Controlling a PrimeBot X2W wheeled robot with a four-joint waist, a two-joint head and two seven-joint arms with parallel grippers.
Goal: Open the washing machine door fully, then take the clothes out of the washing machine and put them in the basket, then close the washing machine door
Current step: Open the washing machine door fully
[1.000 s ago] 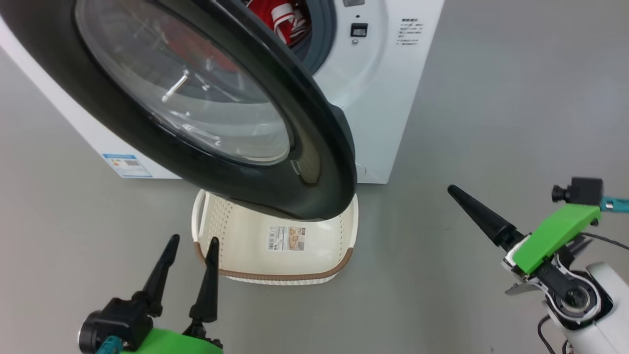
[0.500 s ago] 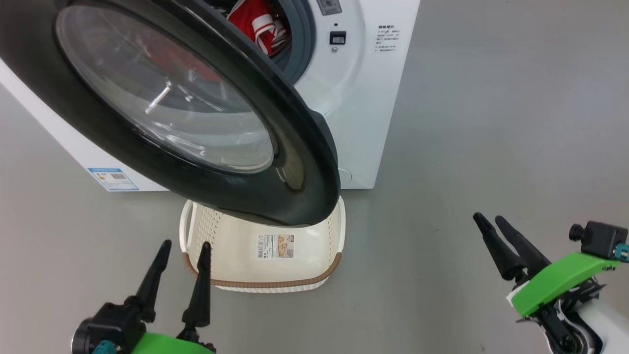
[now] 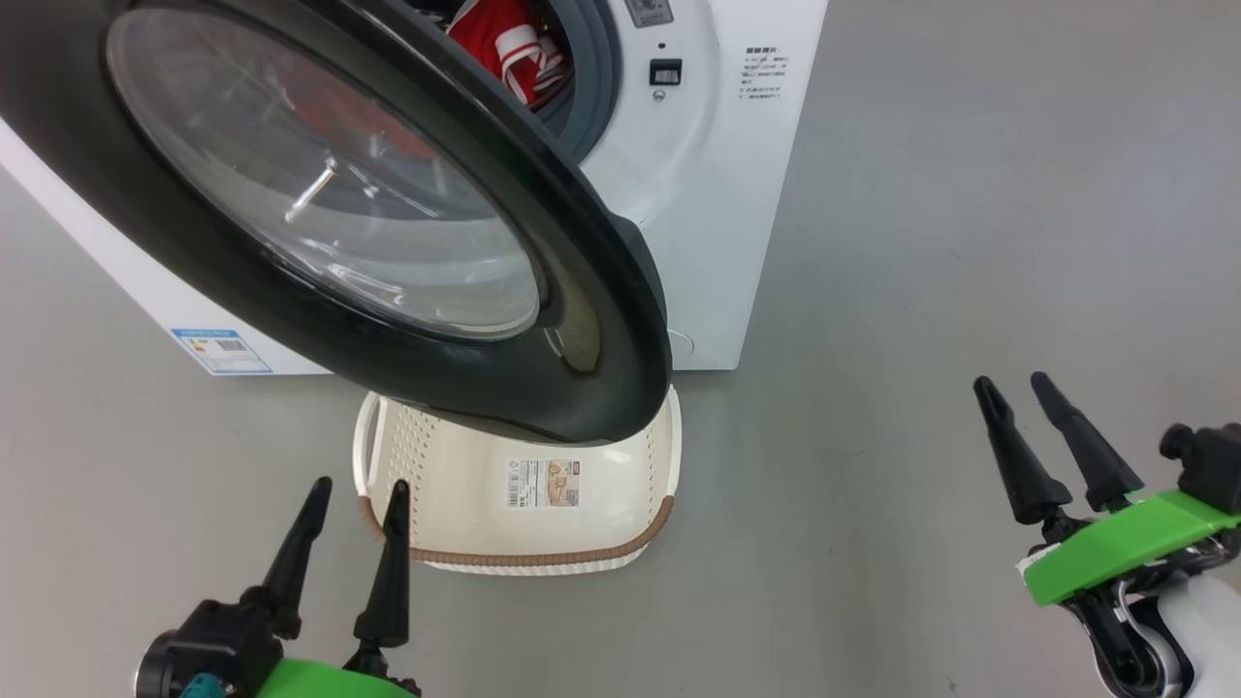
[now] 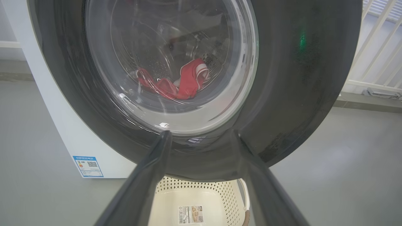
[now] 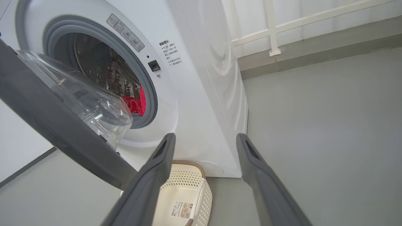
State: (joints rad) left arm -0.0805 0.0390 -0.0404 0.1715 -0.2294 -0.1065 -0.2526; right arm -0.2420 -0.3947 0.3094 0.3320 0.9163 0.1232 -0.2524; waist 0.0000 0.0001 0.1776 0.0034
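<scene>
Red clothes (image 3: 499,34) lie seemingly well beyond both jaws.

1 washing machine (image 3: 717,194). 1 washing machine door (image 3: 620,291). 1 basket (image 3: 543,559). Red clothes (image 3: 499,34): 1 bunch, piece count can't tell. 2 end effectors: left end effector (image 3: 359,485), right end effector (image 3: 1012,380), 2 fingers (image 3: 294,553) each. 1 blue label (image 3: 221,351) on machine, 1 paper label (image 3: 543,483) in basket.
</scene>
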